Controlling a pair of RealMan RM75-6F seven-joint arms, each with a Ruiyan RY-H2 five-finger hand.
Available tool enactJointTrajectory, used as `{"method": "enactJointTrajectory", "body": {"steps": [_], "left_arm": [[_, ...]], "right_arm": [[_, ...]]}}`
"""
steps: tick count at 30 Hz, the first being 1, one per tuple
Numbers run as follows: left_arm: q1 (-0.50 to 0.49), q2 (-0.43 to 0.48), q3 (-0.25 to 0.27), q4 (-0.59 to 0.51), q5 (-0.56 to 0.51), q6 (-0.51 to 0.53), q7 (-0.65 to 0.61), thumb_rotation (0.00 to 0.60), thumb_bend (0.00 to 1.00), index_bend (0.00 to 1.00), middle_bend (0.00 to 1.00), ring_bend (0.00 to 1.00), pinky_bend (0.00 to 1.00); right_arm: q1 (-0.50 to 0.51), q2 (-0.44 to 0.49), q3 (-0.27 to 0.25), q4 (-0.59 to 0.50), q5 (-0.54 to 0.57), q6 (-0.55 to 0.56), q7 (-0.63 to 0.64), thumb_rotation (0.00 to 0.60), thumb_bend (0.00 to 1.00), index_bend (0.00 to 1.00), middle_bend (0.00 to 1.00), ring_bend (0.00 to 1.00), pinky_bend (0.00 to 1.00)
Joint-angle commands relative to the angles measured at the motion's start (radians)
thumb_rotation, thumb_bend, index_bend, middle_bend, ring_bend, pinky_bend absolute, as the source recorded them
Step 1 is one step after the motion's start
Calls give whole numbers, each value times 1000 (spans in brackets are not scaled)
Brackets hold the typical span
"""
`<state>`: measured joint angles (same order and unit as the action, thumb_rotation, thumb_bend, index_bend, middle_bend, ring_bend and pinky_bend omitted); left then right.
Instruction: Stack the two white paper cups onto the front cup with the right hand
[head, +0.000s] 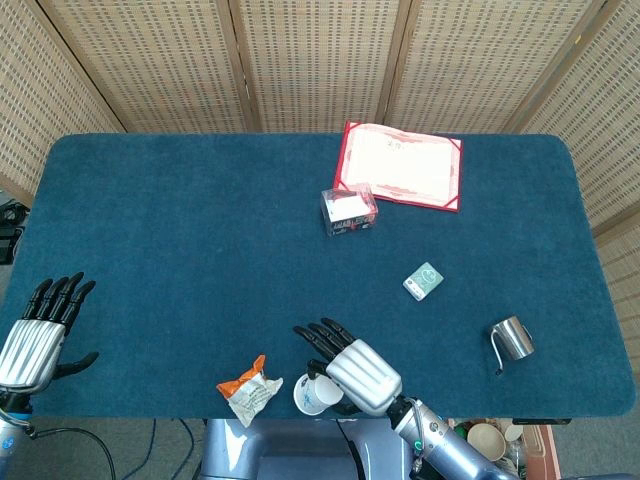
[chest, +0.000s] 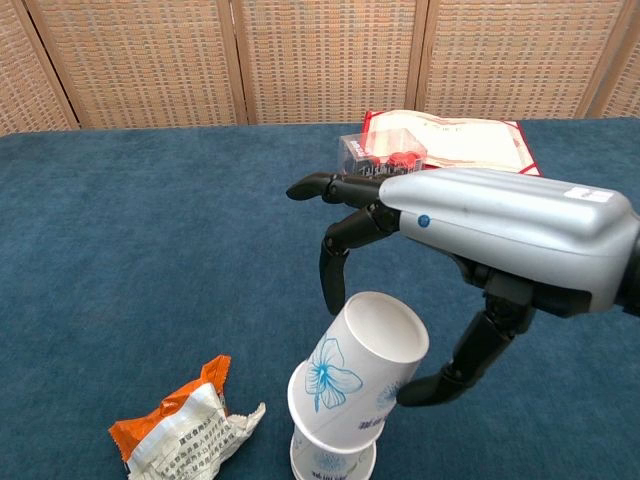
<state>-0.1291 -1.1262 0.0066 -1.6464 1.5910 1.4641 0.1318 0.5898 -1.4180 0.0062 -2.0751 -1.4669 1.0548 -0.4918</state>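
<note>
While the top white paper cup (chest: 365, 355) leans askew over the cup below (chest: 333, 462) at the table's (head: 180, 230) near edge, just right of the crumpled snack wrapper (chest: 185, 425), seating appears to be the step in hand. Right hand (chest: 470, 250) arches over the cup, fingers spread; the thumb looks to touch its side, though a grip cannot be confirmed. Left hand (head: 35, 335) idles open, far left. Next move calls for straightening the cup and pressing down.
</note>
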Motion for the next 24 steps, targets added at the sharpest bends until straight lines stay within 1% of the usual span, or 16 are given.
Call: {"method": "enactJointTrajectory", "body": {"steps": [1, 3, 5, 8, 20, 24], "left_arm": [[1, 0, 1, 0, 1, 1, -1, 600, 166, 0, 0, 0, 0], [1, 1, 1, 0, 1, 1, -2, 600, 166, 0, 0, 0, 0], [1, 1, 0, -1, 1, 2, -3, 600, 166, 0, 0, 0, 0], [1, 1, 0, -1, 1, 2, -4, 600, 166, 0, 0, 0, 0], [1, 3, -1, 0, -1, 2, -10, 600, 165, 0, 0, 0, 0], [0, 2, -2, 2, -5, -1, -11, 600, 166, 0, 0, 0, 0]], "right_arm": [[1, 1, -3, 0, 3, -7, 0, 600, 65, 478, 46, 0, 0], [2, 3, -5, 0, 7, -12, 0, 600, 65, 468, 19, 0, 0], [3, 3, -5, 1, 10, -15, 1, 600, 65, 435, 4, 0, 0], [2, 2, -4, 4, 8, -14, 0, 600, 65, 405, 0, 0, 0], [0, -5, 2, 9, 16, -11, -2, 600, 65, 396, 0, 0, 0], [-3, 6, 17, 20, 32, 3, -5, 600, 65, 395, 0, 0, 0]]}}
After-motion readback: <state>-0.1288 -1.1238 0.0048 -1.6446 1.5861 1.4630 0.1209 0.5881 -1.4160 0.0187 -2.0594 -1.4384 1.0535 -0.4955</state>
